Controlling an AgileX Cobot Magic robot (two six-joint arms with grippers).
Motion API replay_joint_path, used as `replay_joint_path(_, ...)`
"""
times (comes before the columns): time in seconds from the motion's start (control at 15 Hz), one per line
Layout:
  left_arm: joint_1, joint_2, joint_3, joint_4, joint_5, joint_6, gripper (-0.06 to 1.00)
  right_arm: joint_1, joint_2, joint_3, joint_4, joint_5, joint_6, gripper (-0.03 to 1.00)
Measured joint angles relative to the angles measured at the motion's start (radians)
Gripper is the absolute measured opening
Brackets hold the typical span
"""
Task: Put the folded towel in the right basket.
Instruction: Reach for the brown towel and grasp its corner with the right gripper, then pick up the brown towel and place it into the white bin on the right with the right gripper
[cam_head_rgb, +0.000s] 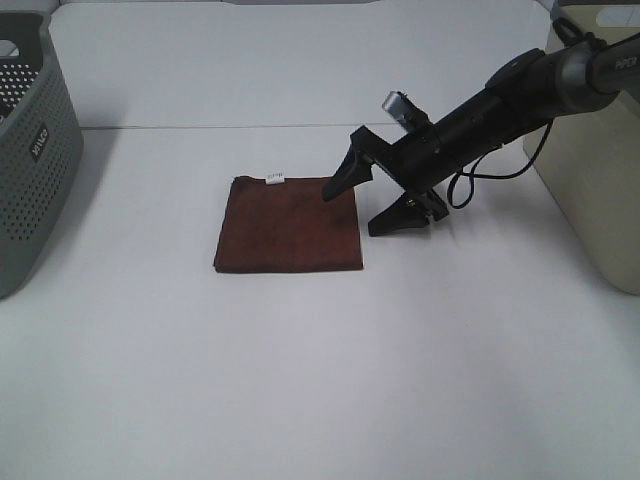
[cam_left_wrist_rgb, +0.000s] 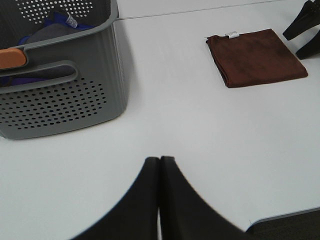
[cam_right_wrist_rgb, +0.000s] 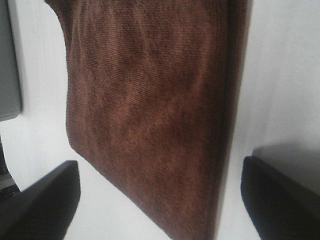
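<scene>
Lying flat near the middle of the tabletop (cam_head_rgb: 300, 380), the folded towel (cam_head_rgb: 290, 225) is showing as a neat brown square with a small white label (cam_head_rgb: 275, 179) at its far edge. It is looking soft, light and limp, so I am judging that it will sag and may unfold if taken by a single layer. The thick edge facing the right basket, where the layers are stacking together, is looking like the best place to pinch, with one finger sliding under along the tabletop.

The right claw (cam_head_rgb: 352, 213) is hanging wide open at that edge, one fingertip reaching over the towel's far right corner and the other sitting just beside the edge; whether either is touching the cloth I cannot tell.

The right basket (cam_head_rgb: 600, 200), a pale cream tub, is standing at the right border of the tabletop, well apart from the towel, with nothing lying between them. Its tall wall is calling for a lift, and the arm's own black cable (cam_head_rgb: 490, 175) is looping near it.

The left claw (cam_left_wrist_rgb: 160, 160) is pressed closed and empty, well away on the left, with the grey perforated basket (cam_left_wrist_rgb: 75, 100) ahead of it holding some cloth items
</scene>
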Motion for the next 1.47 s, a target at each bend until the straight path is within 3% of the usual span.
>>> replay_joint_path(0.2, 0.0, 0.0, 0.0, 0.0, 0.0, 0.0, 0.0, 0.084, 0.015, -0.002, 0.053, -0.073, 0.001, 0.84)
replay_joint_path(0.33, 0.0, 0.0, 0.0, 0.0, 0.0, 0.0, 0.0, 0.125, 0.027, -0.004, 0.067, -0.118, 0.026, 0.73)
replay_joint_path(0.4, 0.0, 0.0, 0.0, 0.0, 0.0, 0.0, 0.0, 0.131, 0.034, -0.004, 0.069, -0.129, 0.043, 0.6)
replay_joint_path(0.47, 0.0, 0.0, 0.0, 0.0, 0.0, 0.0, 0.0, 0.131, 0.034, -0.004, 0.069, -0.129, 0.043, 0.6)
replay_joint_path(0.53, 0.0, 0.0, 0.0, 0.0, 0.0, 0.0, 0.0, 0.13, 0.045, -0.004, 0.063, -0.138, 0.06, 0.38)
replay_joint_path(0.6, 0.0, 0.0, 0.0, 0.0, 0.0, 0.0, 0.0, 0.131, 0.05, -0.004, 0.035, -0.157, 0.077, 0.08)
replay_joint_path(0.67, 0.0, 0.0, 0.0, 0.0, 0.0, 0.0, 0.0, 0.131, 0.05, -0.004, 0.032, -0.156, 0.078, 0.03)
replay_joint_path(1.47, 0.0, 0.0, 0.0, 0.0, 0.0, 0.0, 0.0, 0.131, -0.153, 0.011, -0.048, -0.046, 0.049, 0.03)
